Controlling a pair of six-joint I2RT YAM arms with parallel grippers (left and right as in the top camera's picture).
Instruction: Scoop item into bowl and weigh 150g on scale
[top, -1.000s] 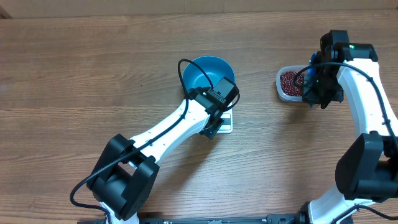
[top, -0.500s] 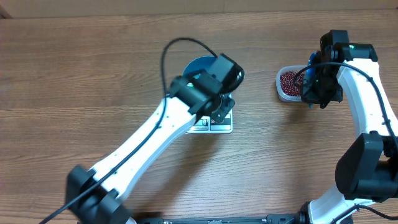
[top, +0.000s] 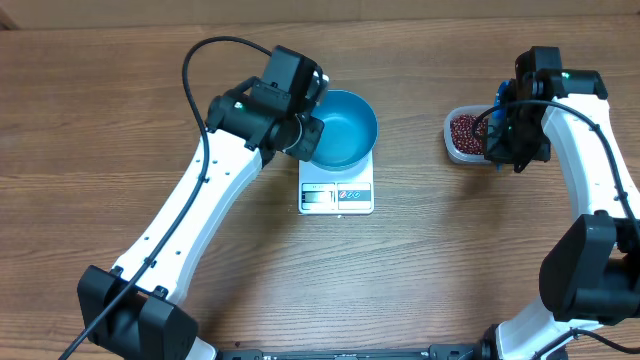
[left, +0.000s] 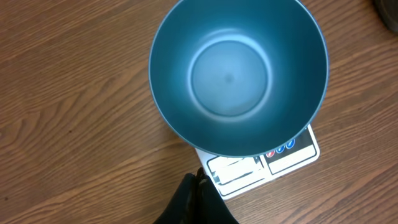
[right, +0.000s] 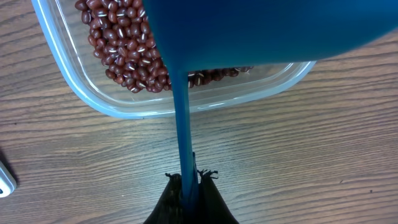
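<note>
The blue bowl (top: 345, 128) stands empty on the white scale (top: 336, 196), whose display strip faces the near edge. My left gripper (top: 306, 140) hangs above the bowl's left rim, shut with nothing in it; in the left wrist view its fingers (left: 198, 190) are pressed together over the scale's (left: 283, 162) near-left corner, below the bowl (left: 239, 74). My right gripper (right: 188, 180) is shut on the thin handle of the blue scoop (right: 261, 31). The scoop's cup hovers over the red-brown beans (right: 121, 37) in the clear tub (right: 93, 102).
The clear tub (top: 452, 140) with the beans (top: 464, 128) sits at the right, with the right arm (top: 585, 170) beside it. The left arm (top: 190, 210) crosses the table's left half. Bare wood tabletop lies all around.
The left arm has swung up and to the left, away from above the scale, uncovering the bowl and the scale. The right arm and the scoop have not moved.
</note>
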